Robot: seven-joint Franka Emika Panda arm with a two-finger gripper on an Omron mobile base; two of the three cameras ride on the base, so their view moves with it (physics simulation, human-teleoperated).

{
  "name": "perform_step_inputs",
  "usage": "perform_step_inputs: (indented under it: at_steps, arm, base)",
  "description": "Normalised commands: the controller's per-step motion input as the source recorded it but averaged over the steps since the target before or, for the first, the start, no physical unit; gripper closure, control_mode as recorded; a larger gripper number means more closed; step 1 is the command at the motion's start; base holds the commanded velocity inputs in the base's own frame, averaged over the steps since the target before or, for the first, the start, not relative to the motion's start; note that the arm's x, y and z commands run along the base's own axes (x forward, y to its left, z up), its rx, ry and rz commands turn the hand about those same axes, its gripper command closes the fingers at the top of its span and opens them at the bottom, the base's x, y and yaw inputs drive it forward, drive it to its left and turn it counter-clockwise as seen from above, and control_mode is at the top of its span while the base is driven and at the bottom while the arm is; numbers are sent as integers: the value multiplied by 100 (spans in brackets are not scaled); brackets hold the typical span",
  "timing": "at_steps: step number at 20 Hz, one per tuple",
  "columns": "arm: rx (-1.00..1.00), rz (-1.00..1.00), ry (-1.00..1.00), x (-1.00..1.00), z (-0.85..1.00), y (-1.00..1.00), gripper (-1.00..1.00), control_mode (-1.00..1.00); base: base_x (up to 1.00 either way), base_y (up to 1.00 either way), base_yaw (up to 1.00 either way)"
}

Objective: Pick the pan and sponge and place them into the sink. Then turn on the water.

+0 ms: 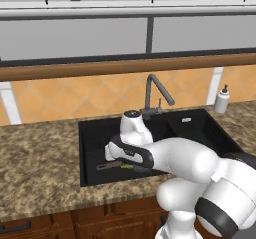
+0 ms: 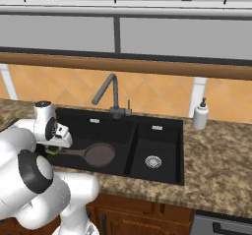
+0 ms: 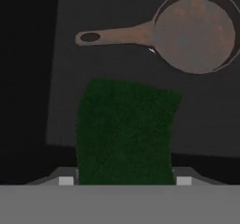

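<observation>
We hold the sponge (image 3: 125, 133) between the two fingers of our hand (image 3: 124, 181), which is closed on its sides, green face toward the camera. The hand (image 2: 55, 143) hangs over the near-left part of the sink (image 2: 162, 180), above the larger left basin.

Just beyond the sponge, the pan (image 3: 194, 30) lies flat on the basin floor, handle pointing toward the sink's left wall; from the right base view the pan (image 2: 100, 154) sits near the divider.

Status, as we judge it: pan step done; sponge over the basin but not released; water not running, no stream at the faucet (image 2: 112, 95).

Surroundings: speckled brown stone worktop (image 2: 216, 165), wood cabinet fronts below. Farther back, a white soap dispenser (image 2: 200, 114) at the rear right, an orange tiled backsplash, and a window with blinds above.
</observation>
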Motion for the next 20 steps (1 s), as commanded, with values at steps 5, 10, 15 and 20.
perform_step_inputs:
  at_steps: [5,10,15,20]
  arm:
    - [0,0,0,43,0,-52,100,-100]
    - [0,0,0,43,0,-35,100,-100]
    - [0,0,0,26,-21,-21,100,-100]
    - [0,0,0,18,-38,-13,100,-100]
  base:
    - [0,0,0]
    - [0,0,0]
    - [0,0,0]
    - [0,0,0]
